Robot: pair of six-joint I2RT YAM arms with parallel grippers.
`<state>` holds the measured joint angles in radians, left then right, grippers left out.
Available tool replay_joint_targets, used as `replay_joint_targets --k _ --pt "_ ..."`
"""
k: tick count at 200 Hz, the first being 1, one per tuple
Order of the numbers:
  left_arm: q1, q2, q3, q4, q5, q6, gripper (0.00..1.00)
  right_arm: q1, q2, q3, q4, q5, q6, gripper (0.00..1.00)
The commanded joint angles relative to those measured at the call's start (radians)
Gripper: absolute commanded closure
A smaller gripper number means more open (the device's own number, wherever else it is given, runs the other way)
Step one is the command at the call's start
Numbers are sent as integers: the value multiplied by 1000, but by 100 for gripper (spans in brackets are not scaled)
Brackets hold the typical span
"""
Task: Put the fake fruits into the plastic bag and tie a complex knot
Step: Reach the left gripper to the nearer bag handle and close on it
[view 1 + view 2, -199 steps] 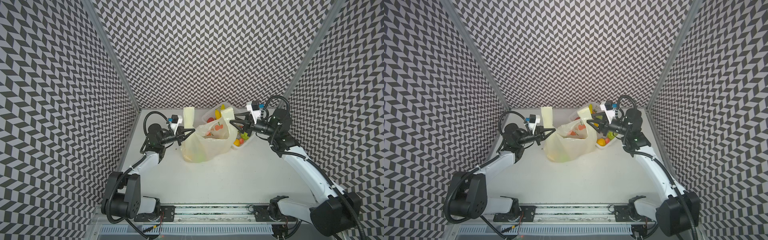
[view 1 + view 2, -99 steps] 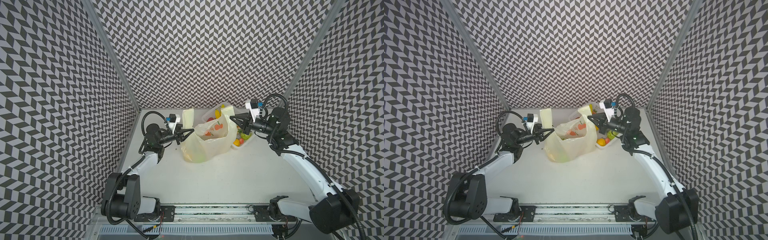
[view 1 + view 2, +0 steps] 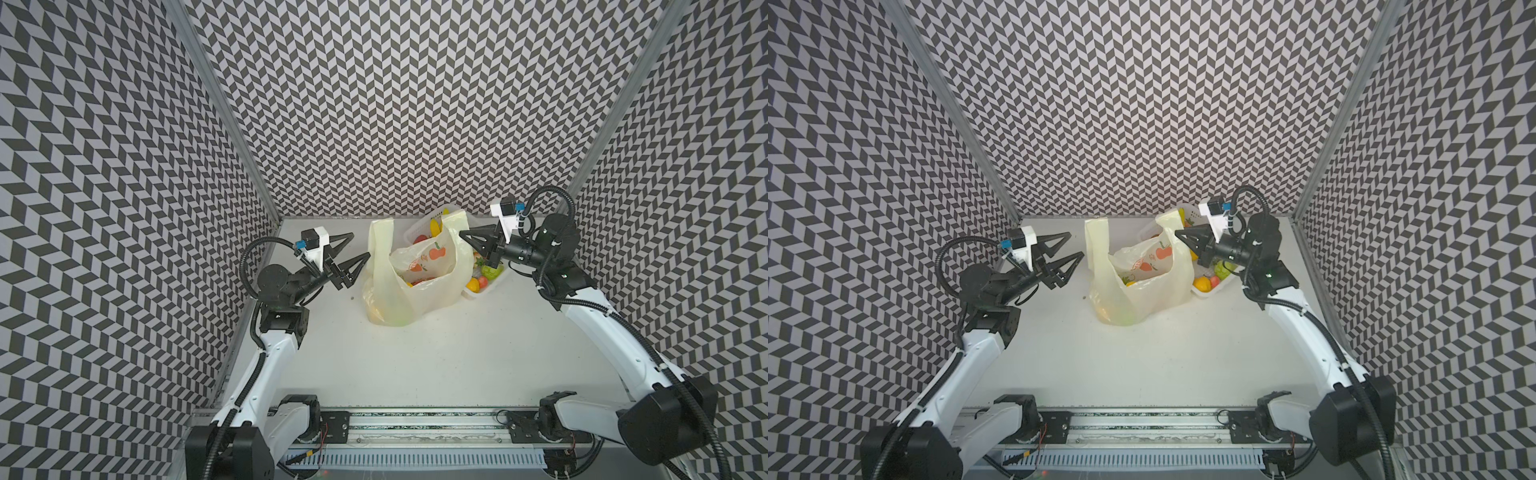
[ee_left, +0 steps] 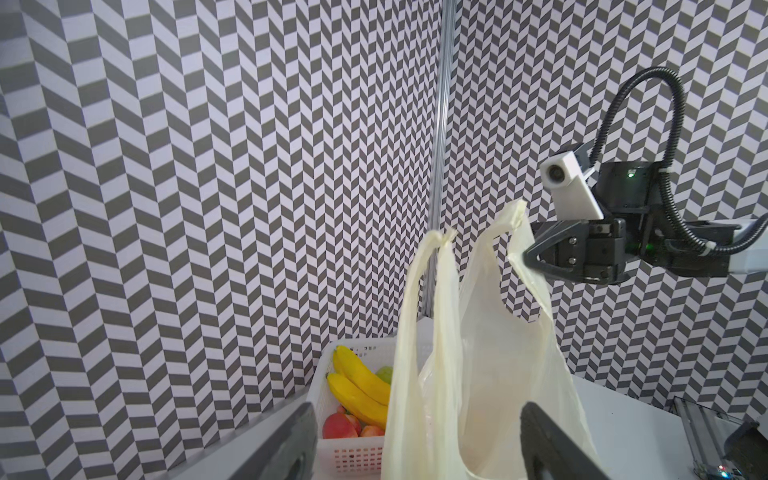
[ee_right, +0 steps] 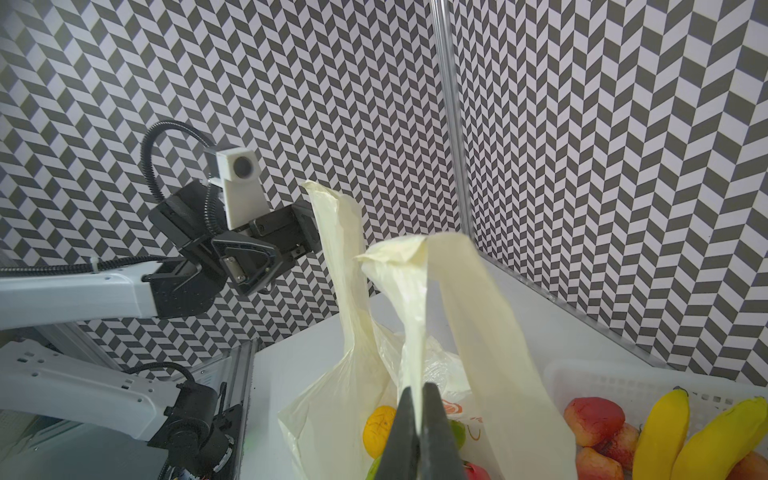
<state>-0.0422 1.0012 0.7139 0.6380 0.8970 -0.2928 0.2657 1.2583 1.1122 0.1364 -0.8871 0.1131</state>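
Note:
The pale-yellow plastic bag (image 3: 415, 286) (image 3: 1142, 286) stands at the back middle of the table, mouth open. Its two handle loops stand up apart, and no knot is in view. My left gripper (image 3: 360, 245) (image 4: 417, 409) is open, just left of the left handle (image 3: 380, 237), which hangs free just beyond the spread fingers without touching them. My right gripper (image 3: 462, 235) (image 5: 417, 390) is shut on a strip of the right handle (image 5: 415, 299). Some fake fruits lie inside the bag: an orange (image 5: 380, 424) and a green one (image 5: 455, 432).
A white perforated basket (image 4: 353, 455) (image 3: 486, 286) stands behind and to the right of the bag. It holds bananas (image 4: 357, 386), red fruits (image 4: 338, 426) and other fruits. The patterned walls stand close behind both arms.
My left gripper has opened, let go of the bag's left side and drawn back a little. My right gripper has shut on the right handle.

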Motion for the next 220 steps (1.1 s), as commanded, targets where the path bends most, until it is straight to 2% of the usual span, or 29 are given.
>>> replay_joint_targets --k 1,20,42,62,116,176,193,220 --pt "-59 -29 82 -105 -18 27 24 4 -6 20 58 -3 -5 100" --pt "-197 -8 170 -206 -47 88 26 4 -7 15 64 -5 -3 100" --pt "-365 46 231 -201 -121 108 26 4 -11 14 63 -7 -11 100" --pt "-447 136 327 -239 -156 130 25 5 -14 14 63 -9 -15 100" --pt "-486 346 487 -227 -182 127 22 4 -14 14 57 -28 -26 100" --pt "-512 498 598 -202 -120 110 22 8 -9 12 68 -51 -22 100" --pt "-523 521 611 -198 -120 109 30 15 -5 9 85 -59 -18 100" --pt "-524 551 633 -201 -107 100 54 26 1 9 91 -71 -23 100"
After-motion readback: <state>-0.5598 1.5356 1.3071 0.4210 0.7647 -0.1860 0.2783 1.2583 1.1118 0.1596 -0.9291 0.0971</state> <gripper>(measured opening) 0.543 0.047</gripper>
